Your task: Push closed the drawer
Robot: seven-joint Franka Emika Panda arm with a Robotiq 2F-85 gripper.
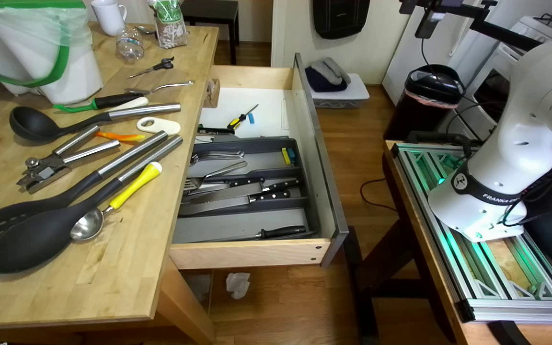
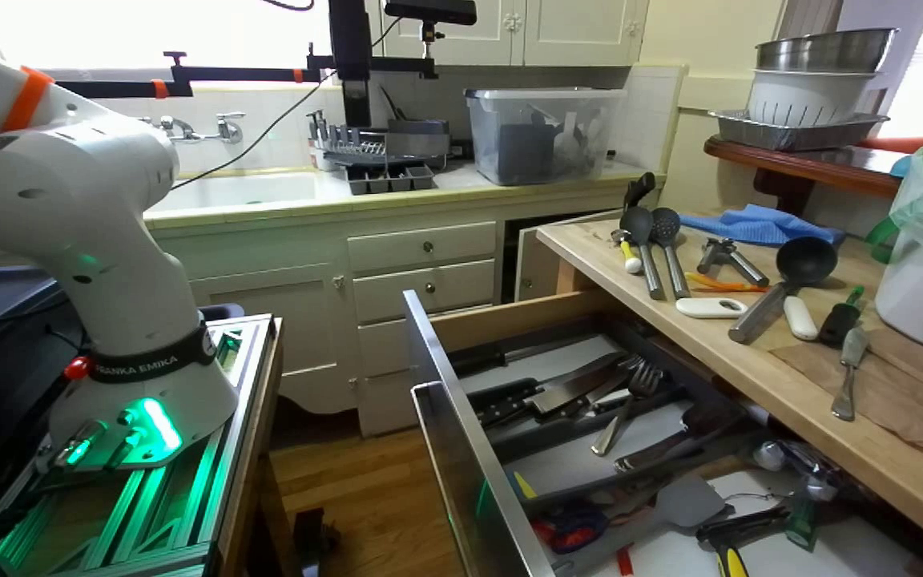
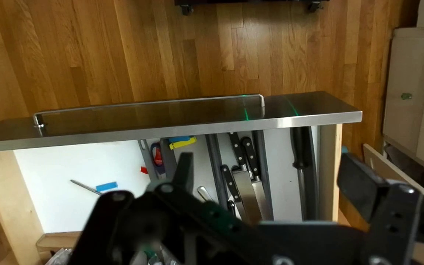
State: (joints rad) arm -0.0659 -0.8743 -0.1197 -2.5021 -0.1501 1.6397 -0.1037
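Open floor ran btwn drawer & robot's stand, parallel to bench's long edge; bar handle stuck out into that gap. That edge overhung drawer's inner end, so access from above was only via the jutting part. Ajar door narrowed side gap nr bench corner by the cabinets. Black spoon there reached handle-first almost to long edge; ladle too, farther twd opp. corner. Floor box sat past drawer on that side. In wrist view, fingers were spread w/ gap btwn; height over drawer couldn't be told.
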